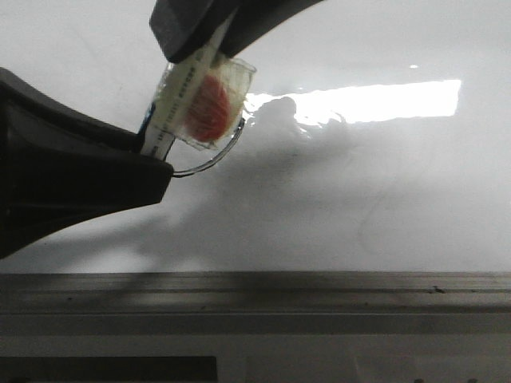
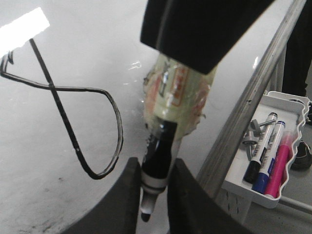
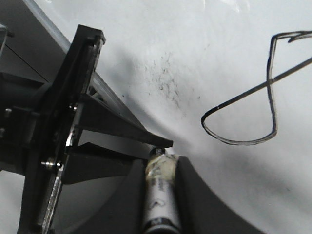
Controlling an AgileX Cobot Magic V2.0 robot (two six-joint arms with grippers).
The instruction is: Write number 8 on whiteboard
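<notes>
Here we are at the whiteboard [image 1: 359,199], big and glossy, with glare streaking across it and a grey ledge [image 1: 255,299] running along its lower edge. The number 8 [image 3: 269,84] is up there: a thin black slanted figure with a pointed upper loop and a fatter, rounder lower one. From the front only a sliver of curve peeks out from behind the arms.

Both arms are on one marker [image 2: 173,97]. The left tool [image 2: 155,165] is narrowed around the dark nib end, pads snug on either side. The right tool [image 3: 161,168] is clamped on the far end, over a yellowish tape wrap [image 1: 204,100]. The nib points at the board, just beside the figure. Whether it touches, I can't tell from here.

On handling, I'd say the marker is light and stiff, with a slick plastic barrel. That tape wrap looks like the sensible place to hold it, as it adds some bite. The board itself is hard and slippery, so a nib will skate with very little pressure. Fresh ink on it likely smears at a brush, so keep fingers off the strokes.

The figure looks closed, so the writing seems essentially finished. Off to the side, a white tray [image 2: 287,96] holds spare markers.
</notes>
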